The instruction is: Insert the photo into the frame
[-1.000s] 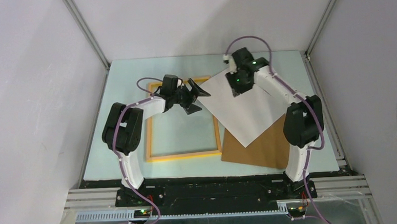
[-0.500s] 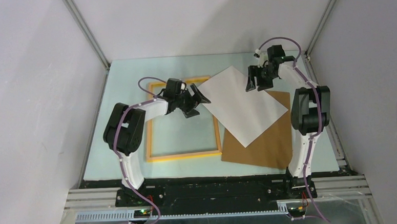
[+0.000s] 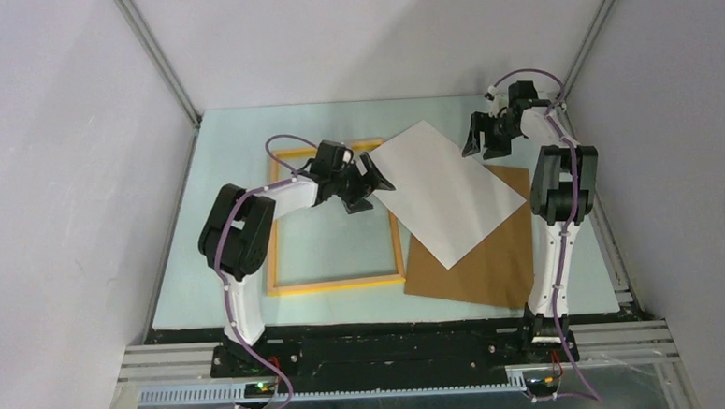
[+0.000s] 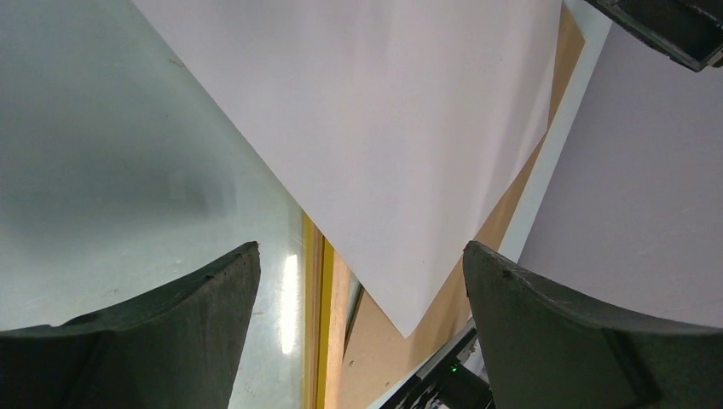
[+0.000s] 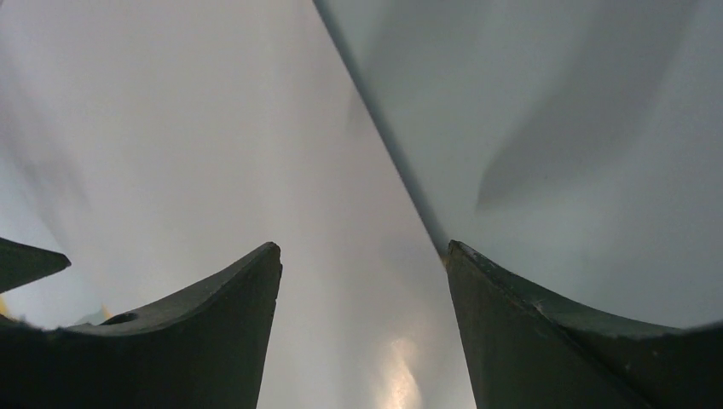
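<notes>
The photo (image 3: 443, 196) lies flat with a plain white side up, turned diagonally. Its left corner overlaps the top right corner of the yellow-orange frame (image 3: 335, 283), and its lower part rests on the brown backing board (image 3: 475, 269). My left gripper (image 3: 374, 187) is open right at the photo's left corner, over the frame. In the left wrist view its open gripper (image 4: 360, 249) looks across the photo (image 4: 384, 128), the frame's bar (image 4: 315, 298) and the board (image 4: 375, 358). My right gripper (image 3: 484, 149) is open beyond the photo's far right edge, apart from it. The right gripper (image 5: 362, 247) has nothing between its fingers.
The frame, photo and board lie on a pale green mat (image 3: 234, 146) enclosed by white walls. The right arm's upright link (image 3: 559, 189) stands beside the board's right edge. The black base rail (image 3: 394, 348) runs along the near edge.
My right gripper has opened, let go of the photo and drawn back toward the far right corner. The photo has settled flat. My left gripper has lowered slightly at the photo's corner.
</notes>
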`<act>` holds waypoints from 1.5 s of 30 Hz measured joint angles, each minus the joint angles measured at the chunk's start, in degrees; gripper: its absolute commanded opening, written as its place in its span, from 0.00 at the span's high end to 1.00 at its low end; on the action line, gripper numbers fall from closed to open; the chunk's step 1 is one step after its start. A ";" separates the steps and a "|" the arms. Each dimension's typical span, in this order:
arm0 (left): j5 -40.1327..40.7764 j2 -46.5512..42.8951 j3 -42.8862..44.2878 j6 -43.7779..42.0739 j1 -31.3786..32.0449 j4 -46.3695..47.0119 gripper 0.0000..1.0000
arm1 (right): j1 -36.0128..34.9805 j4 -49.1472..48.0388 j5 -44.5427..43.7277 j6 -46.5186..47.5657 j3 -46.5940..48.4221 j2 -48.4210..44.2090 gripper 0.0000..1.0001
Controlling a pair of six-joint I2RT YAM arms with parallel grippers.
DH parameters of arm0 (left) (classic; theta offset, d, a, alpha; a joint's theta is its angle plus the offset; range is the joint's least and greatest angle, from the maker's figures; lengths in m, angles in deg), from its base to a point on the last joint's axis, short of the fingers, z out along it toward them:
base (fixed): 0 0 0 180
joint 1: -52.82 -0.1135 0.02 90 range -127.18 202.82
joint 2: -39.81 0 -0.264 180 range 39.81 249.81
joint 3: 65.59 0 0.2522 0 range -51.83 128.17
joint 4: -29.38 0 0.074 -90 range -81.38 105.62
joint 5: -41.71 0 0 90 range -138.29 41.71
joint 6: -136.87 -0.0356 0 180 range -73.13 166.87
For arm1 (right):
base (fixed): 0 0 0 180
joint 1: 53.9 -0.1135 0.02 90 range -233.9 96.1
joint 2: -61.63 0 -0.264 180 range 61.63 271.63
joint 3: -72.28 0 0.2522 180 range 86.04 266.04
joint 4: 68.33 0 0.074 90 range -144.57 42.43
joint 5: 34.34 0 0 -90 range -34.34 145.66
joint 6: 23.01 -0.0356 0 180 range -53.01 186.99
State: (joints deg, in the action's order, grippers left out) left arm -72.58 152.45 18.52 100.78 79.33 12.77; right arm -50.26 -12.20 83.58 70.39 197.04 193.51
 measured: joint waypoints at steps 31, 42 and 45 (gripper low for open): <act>-2.97 5.75 8.85 -1.81 0.07 -3.76 0.06 | 0.48 -0.46 12.81 -3.13 6.49 8.28 0.33; -3.26 5.99 8.85 -1.95 0.07 -3.93 0.06 | 0.57 -1.92 15.37 -4.57 2.27 6.51 0.35; -3.37 5.86 8.81 -1.95 0.09 -3.96 0.05 | 0.76 -2.40 15.85 -4.96 0.26 5.40 0.35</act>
State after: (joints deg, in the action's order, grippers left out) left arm -75.95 158.30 27.32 98.84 79.41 8.81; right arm -49.50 -14.60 99.43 65.43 197.31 198.91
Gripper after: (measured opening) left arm 0.943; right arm 0.653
